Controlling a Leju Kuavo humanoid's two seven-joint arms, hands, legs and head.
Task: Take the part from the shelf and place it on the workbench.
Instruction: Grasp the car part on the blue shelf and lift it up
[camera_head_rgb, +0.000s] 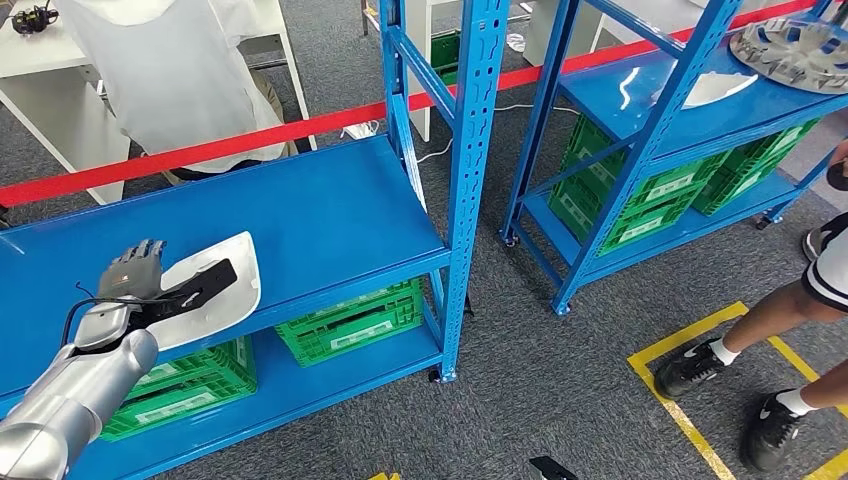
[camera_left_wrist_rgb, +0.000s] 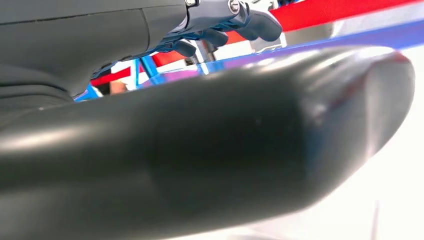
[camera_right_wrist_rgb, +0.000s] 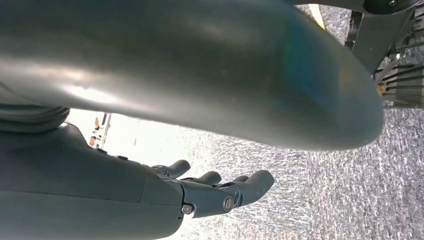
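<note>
The near blue shelf (camera_head_rgb: 330, 215) takes up most of the head view, its broad middle deck running from the left edge to an upright post (camera_head_rgb: 470, 180). A second blue shelf (camera_head_rgb: 690, 110) stands to the right, apart from the first, with grey carpet (camera_head_rgb: 560, 400) between and below them. Green crates (camera_head_rgb: 350, 322) sit on the lower decks of both shelves. A red tape (camera_head_rgb: 300, 128) stretches across the scene behind the shelves, and a white table (camera_head_rgb: 60, 90) stands beyond it at the upper left. At the right edge a person's legs in dark shoes (camera_head_rgb: 690, 368) stand by yellow floor markings (camera_head_rgb: 680, 400).

The robot's silver left arm (camera_head_rgb: 70, 395) rises from the lower left corner and reaches forward over the front edge of the near shelf's middle deck. The left hand (camera_head_rgb: 135, 275) lies over the near end of the part (camera_head_rgb: 215, 285), a white curved panel, which lies flat on that deck close to the front edge. The fingers point away from the robot, and the thumb seems to lie along the black bracket on the wrist. Whether the hand truly grips the part cannot be told from these pictures.

In the right wrist view the right hand (camera_right_wrist_rgb: 220, 192) hangs over the carpet, its fingers loosely apart and holding nothing.
</note>
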